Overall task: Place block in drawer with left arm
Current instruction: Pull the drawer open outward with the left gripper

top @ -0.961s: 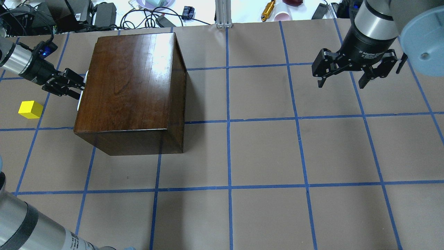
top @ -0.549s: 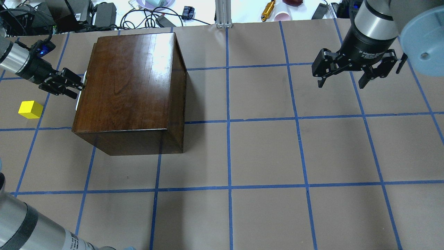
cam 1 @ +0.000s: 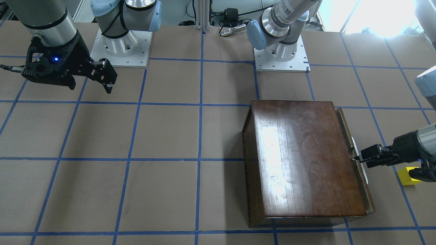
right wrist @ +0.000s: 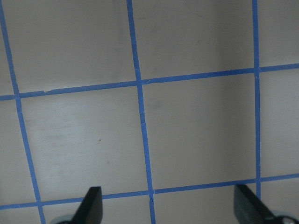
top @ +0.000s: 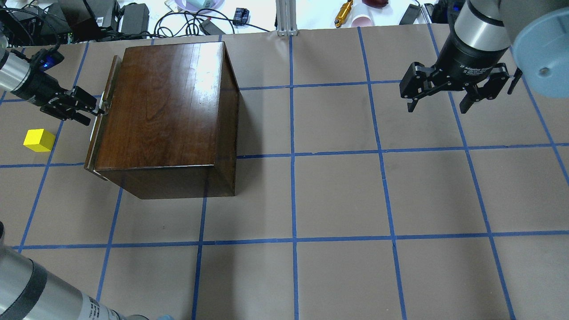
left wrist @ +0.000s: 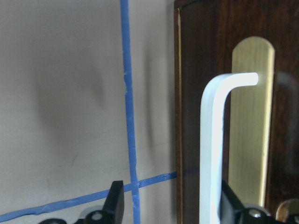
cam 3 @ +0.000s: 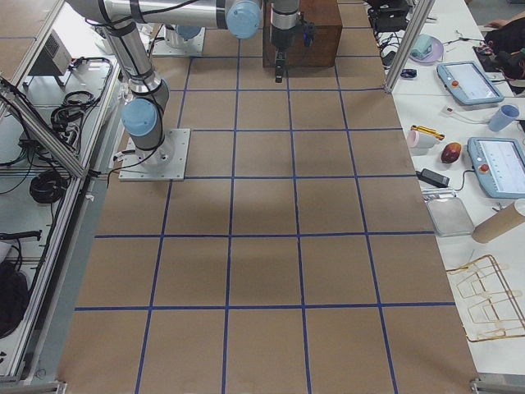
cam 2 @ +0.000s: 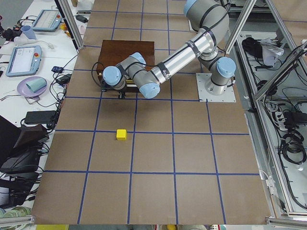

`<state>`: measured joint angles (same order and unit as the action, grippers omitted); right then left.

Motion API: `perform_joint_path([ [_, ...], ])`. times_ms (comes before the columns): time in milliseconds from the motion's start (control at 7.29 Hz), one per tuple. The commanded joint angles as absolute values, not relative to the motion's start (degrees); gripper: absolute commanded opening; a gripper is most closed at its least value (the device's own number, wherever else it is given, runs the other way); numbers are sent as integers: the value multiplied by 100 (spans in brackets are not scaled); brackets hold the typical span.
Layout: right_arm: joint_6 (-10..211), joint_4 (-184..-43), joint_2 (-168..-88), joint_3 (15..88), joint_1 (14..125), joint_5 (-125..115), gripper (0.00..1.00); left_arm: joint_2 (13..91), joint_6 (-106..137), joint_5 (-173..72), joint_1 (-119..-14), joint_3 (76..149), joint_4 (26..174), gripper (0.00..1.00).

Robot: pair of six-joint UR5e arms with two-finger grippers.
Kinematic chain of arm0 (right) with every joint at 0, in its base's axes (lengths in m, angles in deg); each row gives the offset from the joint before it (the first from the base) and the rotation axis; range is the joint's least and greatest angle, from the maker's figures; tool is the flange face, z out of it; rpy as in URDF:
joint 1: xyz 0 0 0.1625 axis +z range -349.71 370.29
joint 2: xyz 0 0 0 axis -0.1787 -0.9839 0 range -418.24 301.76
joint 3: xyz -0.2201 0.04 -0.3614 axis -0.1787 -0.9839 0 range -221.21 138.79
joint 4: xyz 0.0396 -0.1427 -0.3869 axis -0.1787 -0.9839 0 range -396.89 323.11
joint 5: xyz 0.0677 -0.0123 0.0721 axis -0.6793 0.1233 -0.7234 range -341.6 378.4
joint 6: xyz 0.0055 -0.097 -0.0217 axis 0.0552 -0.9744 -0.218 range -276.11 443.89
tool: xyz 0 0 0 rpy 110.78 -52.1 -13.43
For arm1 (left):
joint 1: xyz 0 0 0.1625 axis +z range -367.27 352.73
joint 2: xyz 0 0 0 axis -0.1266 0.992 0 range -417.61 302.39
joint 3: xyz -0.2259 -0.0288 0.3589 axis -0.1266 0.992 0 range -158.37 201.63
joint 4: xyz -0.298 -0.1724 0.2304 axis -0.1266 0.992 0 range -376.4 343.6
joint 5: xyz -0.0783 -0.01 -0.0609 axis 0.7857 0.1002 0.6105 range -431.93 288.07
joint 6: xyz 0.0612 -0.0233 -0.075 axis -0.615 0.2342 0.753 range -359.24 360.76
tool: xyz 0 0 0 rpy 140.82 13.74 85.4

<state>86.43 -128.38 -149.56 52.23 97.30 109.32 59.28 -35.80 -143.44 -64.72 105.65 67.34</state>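
Obs, overhead view as ref. Box (top: 164,102) sits at 10 o'clock on the bench (top: 338,195). Its drawer (cam 1: 364,189) faces 9 o'clock. The front panel stands just proud of the box body, w/ a thin gap along it. Inside of the drawer is not visible to me.

L arm (top: 18,75) comes in low from 9 o'clock, w/ L jaws at the drawer front. L wrist cam: pale handle (left wrist: 211,154) on a brass plate (left wrist: 250,130) runs between the two fingers (left wrist: 117,203). L jaws are spread, not pinching. The handle lies right beside one finger, and the other finger is well apart from it. I can't tell whether the near finger actually touches the handle.

Block (top: 39,140) is on the bench, outside the drawer. It is approx 8 o'clock from the L jaws, near them but apart. Front cam shows it partly hidden behind the L wrist.

R arm (top: 478,40) hangs at 2 o'clock over the blue tape grid (top: 292,133), well apart from the box. R jaws are spread wide. R wrist cam shows both fingertips (right wrist: 91,207) at the frame's bottom edge, w/ bench paper and tape lines beyond.
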Motion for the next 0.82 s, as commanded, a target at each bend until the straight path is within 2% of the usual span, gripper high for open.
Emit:
perform_joint_path([
  [0, 8644, -12838, -14956, 5222, 9730, 10928, 100, 5929, -3581, -14522, -6449, 10504, 6727, 72],
  [686, 8644, -12838, -14956, 5222, 9730, 10928, 100, 5929, -3590, -14822, -6396, 10460, 6683, 72],
])
